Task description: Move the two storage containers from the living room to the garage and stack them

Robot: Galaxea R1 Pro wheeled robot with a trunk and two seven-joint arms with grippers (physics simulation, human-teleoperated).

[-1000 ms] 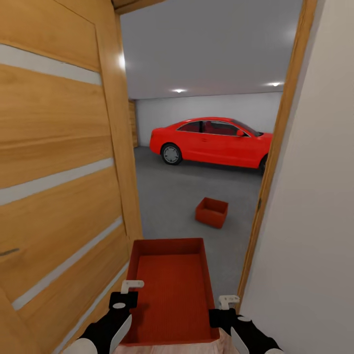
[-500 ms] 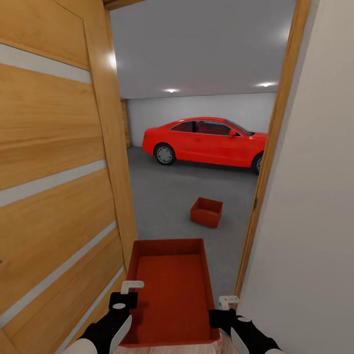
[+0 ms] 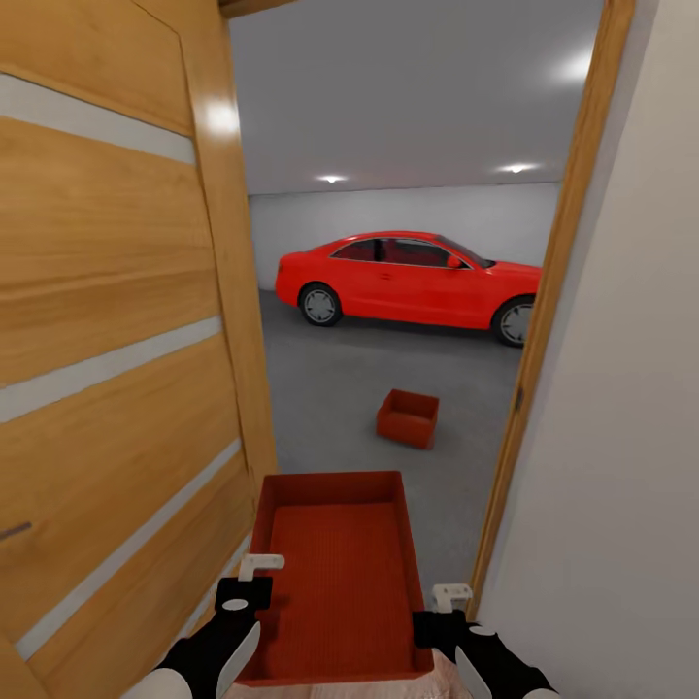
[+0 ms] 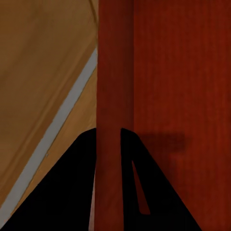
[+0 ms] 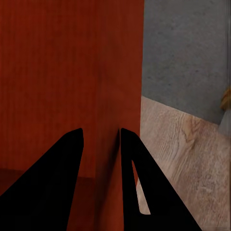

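I hold one orange-red storage container (image 3: 335,573) low in front of me, its long axis pointing through the doorway. My left gripper (image 3: 254,594) is shut on its left wall (image 4: 113,86), a black finger on either side. My right gripper (image 3: 439,610) has its fingers apart at the inner side of the right wall (image 5: 120,72). The other storage container (image 3: 408,417) sits on the grey concrete floor (image 3: 330,388) of the garage, a short way past the threshold and slightly right of the one I carry.
An open wooden door with glass slats (image 3: 116,340) stands close on my left. The wooden door frame (image 3: 549,311) and a pale wall (image 3: 621,456) close in on the right. A red car (image 3: 408,277) is parked at the back. Wood planks (image 5: 183,159) lie beneath the held container.
The whole head view has shifted a little, so the camera has moved at the doorway. The held container and both grippers keep their place in the view.
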